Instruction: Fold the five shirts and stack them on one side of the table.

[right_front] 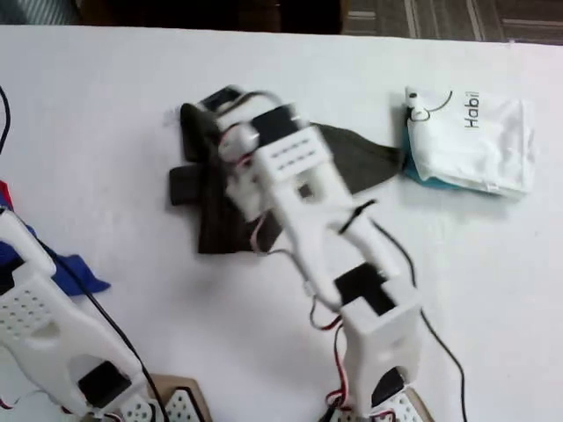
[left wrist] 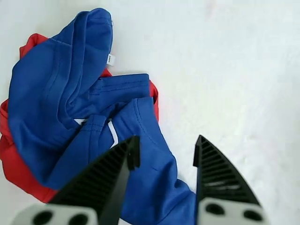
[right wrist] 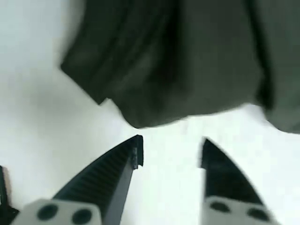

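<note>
A dark olive shirt (right_front: pixel 352 158) lies crumpled in the middle of the table, partly under the right arm (right_front: pixel 299 185). In the right wrist view my right gripper (right wrist: pixel 171 150) is open just above the white table, with the dark shirt (right wrist: pixel 187 61) close ahead of its tips. A blue shirt (left wrist: pixel 79 93) lies rumpled on top of a red shirt (left wrist: pixel 14 173); my left gripper (left wrist: pixel 164 147) hangs open over the blue cloth's edge. At the table's left edge the blue shirt (right_front: pixel 75 272) peeks out beside the left arm (right_front: pixel 53 334).
A printed white bag (right_front: pixel 475 141) rests on something teal at the back right of the table (right_front: pixel 106 105). Black cables run from both arm bases up along the arms.
</note>
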### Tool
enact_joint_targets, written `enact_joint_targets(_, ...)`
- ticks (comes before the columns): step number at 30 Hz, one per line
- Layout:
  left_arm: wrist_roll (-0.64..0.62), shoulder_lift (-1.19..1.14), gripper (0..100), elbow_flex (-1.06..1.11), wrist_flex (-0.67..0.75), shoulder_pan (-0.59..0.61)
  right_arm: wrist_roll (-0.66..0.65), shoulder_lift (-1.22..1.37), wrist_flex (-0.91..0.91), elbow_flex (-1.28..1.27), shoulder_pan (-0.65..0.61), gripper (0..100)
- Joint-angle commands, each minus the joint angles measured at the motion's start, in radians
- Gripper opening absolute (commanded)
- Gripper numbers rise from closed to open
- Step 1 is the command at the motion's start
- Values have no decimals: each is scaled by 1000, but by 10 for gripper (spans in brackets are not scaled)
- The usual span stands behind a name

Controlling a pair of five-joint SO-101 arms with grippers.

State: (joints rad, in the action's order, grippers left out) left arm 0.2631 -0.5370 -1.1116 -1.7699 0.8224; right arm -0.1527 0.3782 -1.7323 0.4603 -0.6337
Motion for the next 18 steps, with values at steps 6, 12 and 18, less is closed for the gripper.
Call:
enact_joint_targets(6, 8, 68, 211, -33, -11, 31, 233, 157, 105, 2, -110, 289)
enact_joint_targets(12, 9, 66, 211, -33, -9, 58, 351, 242, 159, 15, -125, 289)
enact_joint_targets(18, 6, 29, 210, -35, -8, 58, 353, 245, 134, 178, -163, 289)
